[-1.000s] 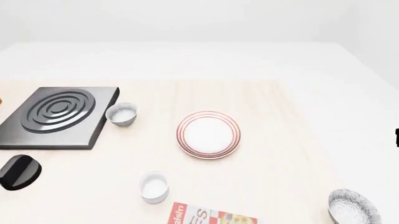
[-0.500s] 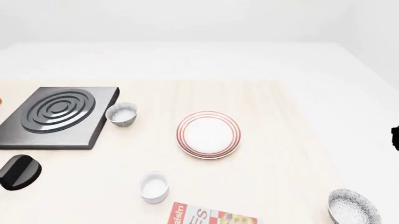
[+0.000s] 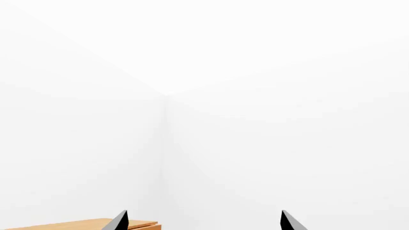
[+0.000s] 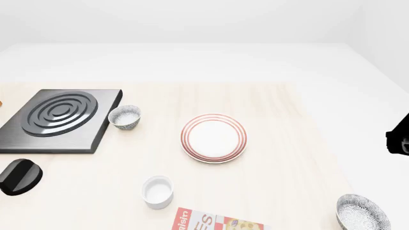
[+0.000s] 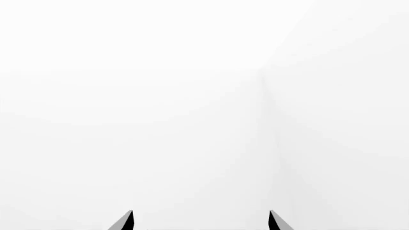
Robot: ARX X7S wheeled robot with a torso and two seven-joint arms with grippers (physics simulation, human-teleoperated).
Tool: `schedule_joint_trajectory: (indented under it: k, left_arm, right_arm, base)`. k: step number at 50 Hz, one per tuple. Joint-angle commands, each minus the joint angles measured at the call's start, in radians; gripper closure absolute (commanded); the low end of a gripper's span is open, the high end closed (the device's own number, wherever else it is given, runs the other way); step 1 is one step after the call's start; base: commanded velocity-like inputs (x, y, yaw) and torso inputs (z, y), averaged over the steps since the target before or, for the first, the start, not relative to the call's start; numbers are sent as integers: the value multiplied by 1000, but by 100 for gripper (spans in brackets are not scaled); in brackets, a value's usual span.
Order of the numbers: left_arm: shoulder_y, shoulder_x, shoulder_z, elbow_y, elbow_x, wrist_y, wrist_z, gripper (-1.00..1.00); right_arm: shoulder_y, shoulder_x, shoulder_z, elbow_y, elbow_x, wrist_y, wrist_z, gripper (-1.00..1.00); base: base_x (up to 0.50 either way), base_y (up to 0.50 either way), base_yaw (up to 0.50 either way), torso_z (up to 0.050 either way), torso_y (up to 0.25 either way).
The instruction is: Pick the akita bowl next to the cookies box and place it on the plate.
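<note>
Black fingertips (image 3: pixel 121 221) of the left gripper (image 3: pixel 203 223) stood well apart at the edge of the left wrist view, with nothing between them, aimed at a bare white room corner above a strip of wooden surface (image 3: pixel 83 224). The right gripper (image 5: pixel 200 223) was spread the same way, its two dark tips empty and facing white walls. From the head camera, only a black part of the right arm (image 4: pixel 399 137) showed at the right edge, off the table and well clear of everything on it.

On the pale wooden table (image 4: pixel 281 158), the akita bowl (image 4: pixel 362 212) sat upright at the near right corner, some way right of the cookies box (image 4: pixel 217 222). The plate (image 4: pixel 213 137) lay mid-table. A second speckled bowl (image 4: pixel 124 117) stood just beside the black stove plate (image 4: pixel 61 119), a white cup (image 4: pixel 157 191) near the box, and a black rounded object (image 4: pixel 20 176) at the left.
</note>
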Motion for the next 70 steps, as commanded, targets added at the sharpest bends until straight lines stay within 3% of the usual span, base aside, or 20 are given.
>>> schedule_joint_trajectory:
  k: [1,13,18,28,35,47,48,53,70]
  left_arm:
    - [1,-3,1,0,0,2,-3,-100]
    - [-1,-8,15,-7,8,9,-7,-100]
    - [-8,-14,27,-11,9,9,-12,-100]
    - [-5,-21,27,-10,5,8,-17,-100]
    - [5,-20,16,-11,0,16,-16,-100]
    - [12,-22,12,-11,0,22,-21,-100]
    - [12,-24,13,-10,0,20,-22,-100]
    - [14,-26,11,-10,-1,24,-24,-100]
    - [16,-33,12,-12,-2,24,-33,-100]
  right_arm:
    - [20,7,-21,19,3,9,10,-100]
    - [355,215,-156,141,212,298,107,-100]
    - [369,290,-241,181,125,325,64,-100]
    - [385,310,-240,273,280,477,98,-100]
    - [411,300,-225,382,430,617,189,-100]
    - [507,373,-277,492,622,878,380,-100]
    - [497,370,-269,484,612,853,344,-100]
    - [514,361,-261,569,756,940,445,-100]
    - [435,377,-302,657,785,972,391,-100]
  base:
    - [0,0,0,0,0]
    - [0,0,0,0,0]
    - [0,0,0,0,0]
    - [0,0,0,0,0]
    - [0,0,0,0,0]
    - [0,0,0,0,0]
    - [0,0,0,0,0]
    - [0,0,0,0,0]
    - [0,0,0,0,0]
